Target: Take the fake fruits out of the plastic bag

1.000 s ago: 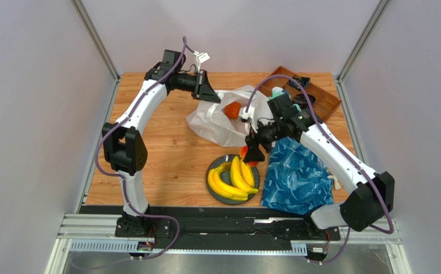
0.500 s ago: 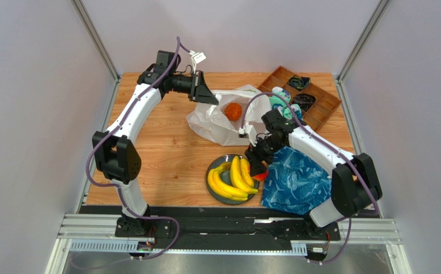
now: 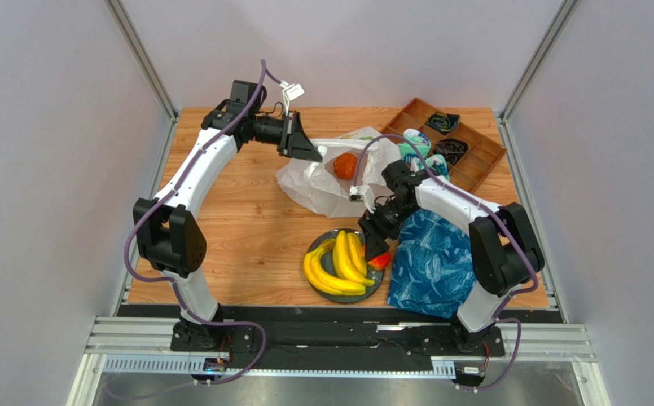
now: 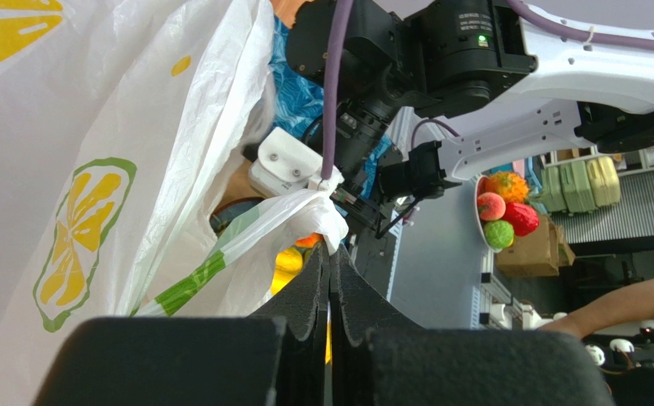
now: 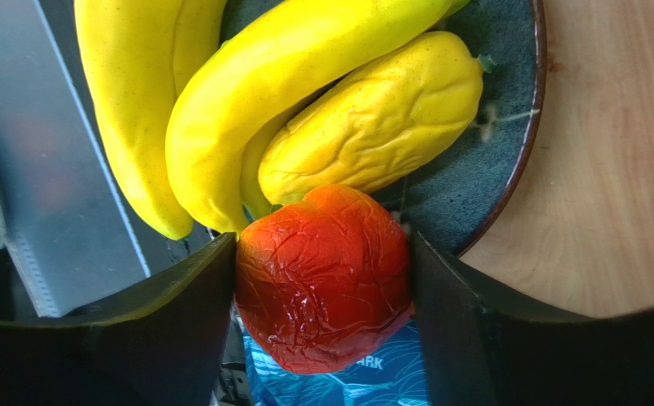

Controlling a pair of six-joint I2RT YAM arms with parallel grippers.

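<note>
The white plastic bag [image 3: 317,182] lies at the back middle of the table with an orange ball [image 3: 344,166] showing in its mouth. My left gripper [image 3: 309,150] is shut on the bag's edge [image 4: 317,211] and holds it up. My right gripper [image 3: 377,252] is opening around the red-orange round fruit [image 5: 326,275] at the right rim of the dark plate [image 3: 311,245]. Yellow banana bunches [image 3: 334,266] lie on the plate; they also show in the right wrist view [image 5: 245,101]. The lemon-slice print [image 4: 80,237] shows in the left wrist view.
A blue patterned cloth [image 3: 436,262] lies right of the plate, under my right arm. A brown divided tray [image 3: 474,152] with dark items stands at the back right. Teal-and-white socks [image 3: 415,139] lie beside the bag.
My right gripper has carried the red-orange fruit forward from beside the bag down to the plate's right rim. My left gripper has shifted slightly with the bag edge.
</note>
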